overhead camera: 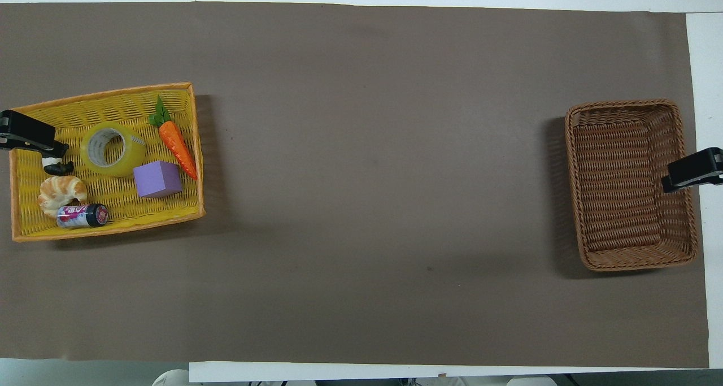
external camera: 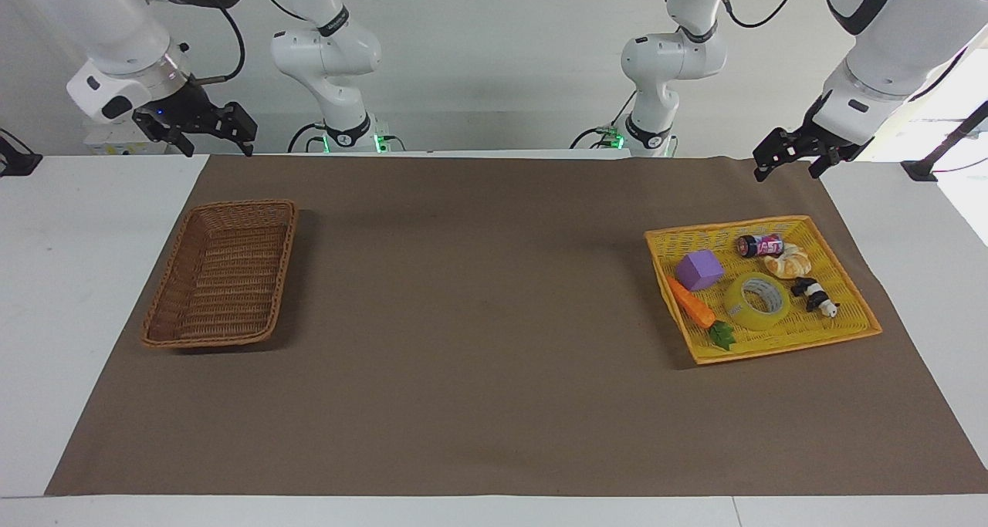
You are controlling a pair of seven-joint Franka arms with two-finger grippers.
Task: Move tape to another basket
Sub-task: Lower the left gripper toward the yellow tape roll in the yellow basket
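The tape (external camera: pixel 757 301) is a yellow translucent roll lying flat in the yellow woven tray (external camera: pixel 725 230) at the left arm's end of the table; it also shows in the overhead view (overhead camera: pixel 112 149). The brown wicker basket (external camera: pixel 220 280) stands empty at the right arm's end, and shows in the overhead view too (overhead camera: pixel 627 188). My left gripper (external camera: pixel 786 175) is open and empty, raised over the tray's outer edge (overhead camera: pixel 34 137). My right gripper (external camera: pixel 218 150) is open and empty, raised over the basket's outer edge (overhead camera: pixel 692 168).
The tray (overhead camera: pixel 101 95) also holds a purple block (overhead camera: pixel 158 178) and a toy carrot (overhead camera: pixel 176 143) beside the tape, plus a croissant (overhead camera: pixel 61 192), a small can (overhead camera: pixel 82 215) and a black-and-white toy (overhead camera: pixel 56 165). A brown mat (external camera: pixel 478 319) covers the table between tray and basket.
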